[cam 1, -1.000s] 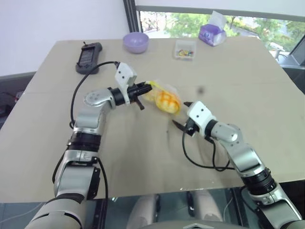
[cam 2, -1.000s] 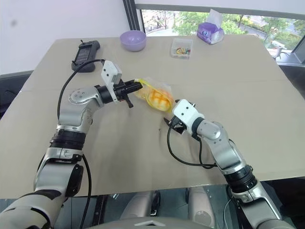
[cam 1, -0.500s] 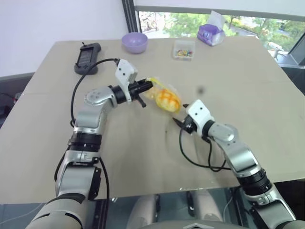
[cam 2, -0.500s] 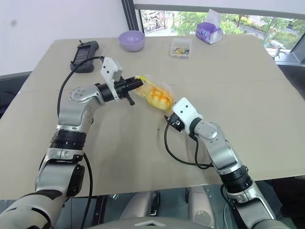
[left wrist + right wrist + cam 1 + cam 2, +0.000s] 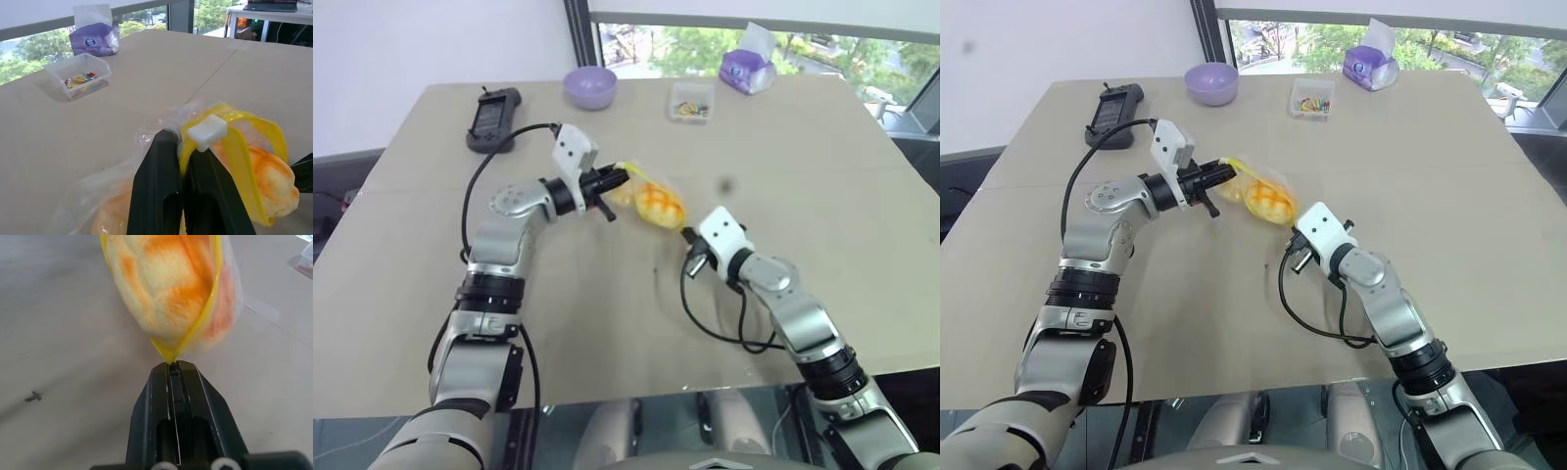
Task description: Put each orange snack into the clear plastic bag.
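The clear plastic bag point(image 5: 646, 199), larger orange bun point(image 5: 661, 205) inside, hangs above the table point(image 5: 607, 294) stretched lengthwise between the left gripper point(image 5: 619, 178) and right gripper point(image 5: 687, 235), each clamped on one end of its yellow seal.

Left pincer point(image 5: 619, 179) clamped, right pincer point(image 5: 172, 366) clamped
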Robot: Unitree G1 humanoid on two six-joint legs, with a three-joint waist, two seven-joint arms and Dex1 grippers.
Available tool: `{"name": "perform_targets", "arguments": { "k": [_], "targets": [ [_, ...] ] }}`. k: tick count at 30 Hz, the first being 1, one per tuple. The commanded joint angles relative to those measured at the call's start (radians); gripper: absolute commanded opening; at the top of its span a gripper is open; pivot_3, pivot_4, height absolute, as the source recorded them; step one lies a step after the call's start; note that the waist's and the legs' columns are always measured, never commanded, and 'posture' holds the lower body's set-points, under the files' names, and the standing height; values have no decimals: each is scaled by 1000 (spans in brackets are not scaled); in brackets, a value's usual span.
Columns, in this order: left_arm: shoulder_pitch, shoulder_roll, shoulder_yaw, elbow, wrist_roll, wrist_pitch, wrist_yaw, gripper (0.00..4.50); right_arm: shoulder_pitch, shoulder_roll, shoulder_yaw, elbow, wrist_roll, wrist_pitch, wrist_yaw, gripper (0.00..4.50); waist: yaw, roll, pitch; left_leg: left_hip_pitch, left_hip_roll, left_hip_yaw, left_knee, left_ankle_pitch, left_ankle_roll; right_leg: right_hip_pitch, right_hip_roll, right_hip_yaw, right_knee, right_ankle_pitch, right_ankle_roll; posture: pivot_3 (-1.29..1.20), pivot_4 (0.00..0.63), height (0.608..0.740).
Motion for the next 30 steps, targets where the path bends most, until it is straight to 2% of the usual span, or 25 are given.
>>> {"name": "perform_targets", "arguments": {
  "k": [1,4,9,13,15,17,20,23,24,25,26,27,30],
  "targets": [
    [-8,-1,28,-60,-22,2,8,0,-13,-9,-32,-28,4,-15,-3,54,0,0,0,0,0,0,0,0,0,0,0,0,0,0,0,0,150,740],
    [-24,-10,46,-71,-66,66,8,0,-21,-51,-81,-63,18,-9,16,54,0,0,0,0,0,0,0,0,0,0,0,0,0,0,0,0,150,740],
    [-89,8,99,-87,-234,331,-39,0,-117,-213,-235,-143,102,42,126,54,2,0,0,-1,0,0,1,0,0,0,0,0,0,0,0,0,150,740],
    [-118,65,108,-102,-363,515,-168,0,-168,-419,-300,-257,325,210,418,54,-1,0,1,0,0,-1,-1,0,0,0,1,-1,-1,0,0,0,150,740],
    [-138,79,146,-113,-483,661,-206,0,-223,-473,-320,-249,381,248,463,54,-7,-1,1,-1,1,0,-1,-1,1,0,1,-1,-2,0,0,0,150,740],
    [-157,63,195,-108,-557,741,-176,0,-236,-508,-310,-230,365,228,460,54,-5,-1,1,0,1,1,-1,-2,3,1,1,0,-2,0,0,0,150,740],
    [-167,36,222,-94,-545,731,-91,0,-187,-525,-304,-268,372,204,456,54,4,-1,1,1,2,-1,0,-2,3,2,1,-1,-1,0,0,0,150,740],
    [-131,27,226,-151,-545,728,-47,0,-62,-427,-327,-425,434,275,355,54,9,-2,0,0,2,-1,0,0,0,2,0,-1,-1,0,0,0,150,740],
    [-119,30,223,-168,-546,728,-40,0,-26,-401,-327,-459,432,290,315,571,9,-1,0,0,4,-1,0,0,0,1,0,-1,-1,0,0,0,150,740],
    [-112,33,220,-177,-537,715,-32,0,8,-371,-329,-488,431,313,276,883,9,-1,0,-1,4,-1,0,0,0,0,-1,-1,-1,0,0,0,150,740],
    [-110,32,222,-178,-534,710,-20,0,37,-350,-330,-516,441,333,252,1005,8,-1,0,-3,4,0,0,0,0,-2,-1,0,-1,0,0,0,150,740],
    [-111,31,224,-175,-530,705,-7,0,61,-333,-330,-542,454,354,236,1670,9,-1,0,-3,3,0,1,0,0,-2,-2,1,-1,0,0,0,150,740],
    [-115,29,193,-172,-477,649,24,0,89,-283,-284,-570,412,358,140,2669,14,-1,0,-2,2,0,1,0,0,-1,-2,0,-1,0,0,0,150,740]
  ]
}}
